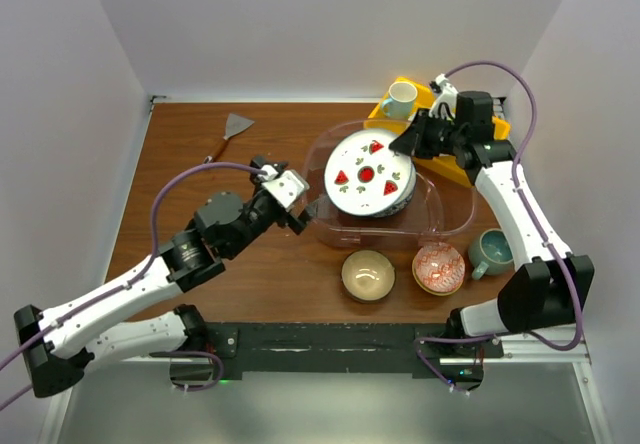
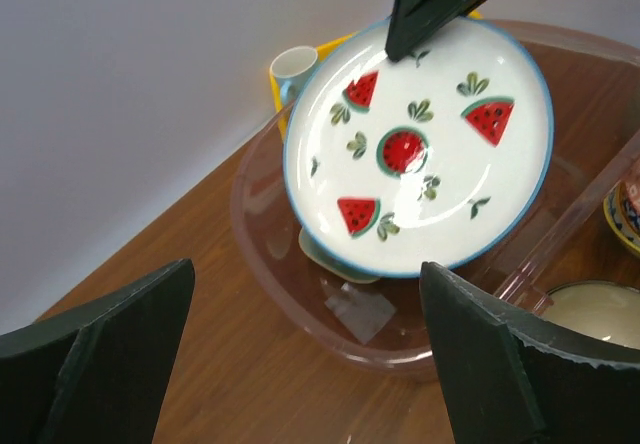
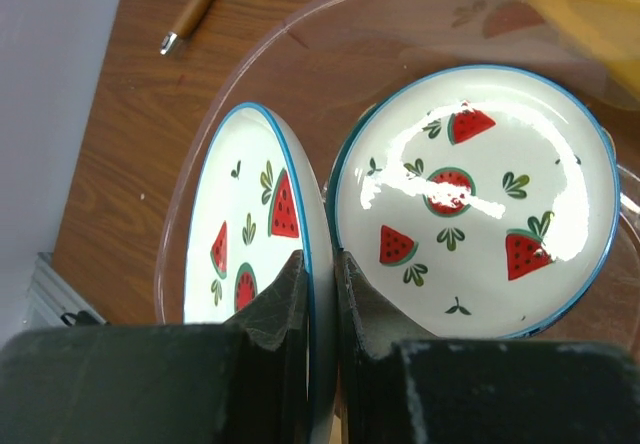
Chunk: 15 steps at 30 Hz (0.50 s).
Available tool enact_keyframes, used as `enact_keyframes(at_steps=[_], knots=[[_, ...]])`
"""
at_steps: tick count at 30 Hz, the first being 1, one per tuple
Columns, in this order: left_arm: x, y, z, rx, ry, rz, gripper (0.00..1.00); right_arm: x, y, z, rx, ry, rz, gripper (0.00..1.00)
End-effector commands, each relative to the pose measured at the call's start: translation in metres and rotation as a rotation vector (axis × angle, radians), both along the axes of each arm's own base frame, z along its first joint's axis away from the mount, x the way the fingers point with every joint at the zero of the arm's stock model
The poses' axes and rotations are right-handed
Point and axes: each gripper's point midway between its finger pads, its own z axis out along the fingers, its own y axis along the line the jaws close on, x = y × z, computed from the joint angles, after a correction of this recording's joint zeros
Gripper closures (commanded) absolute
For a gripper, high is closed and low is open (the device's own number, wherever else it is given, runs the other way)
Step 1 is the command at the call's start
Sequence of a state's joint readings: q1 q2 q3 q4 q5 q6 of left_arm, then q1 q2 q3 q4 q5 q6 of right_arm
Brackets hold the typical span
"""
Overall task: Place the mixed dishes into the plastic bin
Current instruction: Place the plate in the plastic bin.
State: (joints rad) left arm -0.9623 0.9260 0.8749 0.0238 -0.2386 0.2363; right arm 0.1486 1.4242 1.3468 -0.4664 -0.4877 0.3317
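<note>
The left gripper [image 1: 304, 215] has its jaws wide apart and holds nothing, just beside the left wall of the large clear plastic bin [image 1: 452, 226]. Over the bin, the round white plate with red watermelon marks and a blue rim [image 1: 368, 174] faces up. It is tilted toward the left gripper, with its far-right rim raised. There the right gripper [image 1: 406, 145] is pinched narrow on that rim.
</note>
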Motion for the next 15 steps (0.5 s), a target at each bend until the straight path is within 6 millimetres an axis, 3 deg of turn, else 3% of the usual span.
enact_keyframes(at_steps=[1,5,8,15], knots=[[0.002,0.030,-0.028,0.021,0.080,0.064,0.00,-0.004,0.003,0.067,0.162,-0.228,0.115,1.00],[0.007,0.071,-0.057,0.066,0.090,0.223,0.00,0.000,-0.003,0.061,0.190,-0.221,0.116,1.00],[0.009,0.090,-0.075,0.080,0.095,0.305,0.00,0.008,-0.009,0.056,0.192,-0.215,0.092,1.00],[0.012,0.098,-0.081,0.098,0.101,0.347,0.00,0.029,-0.020,0.038,0.191,-0.170,0.033,1.00]])
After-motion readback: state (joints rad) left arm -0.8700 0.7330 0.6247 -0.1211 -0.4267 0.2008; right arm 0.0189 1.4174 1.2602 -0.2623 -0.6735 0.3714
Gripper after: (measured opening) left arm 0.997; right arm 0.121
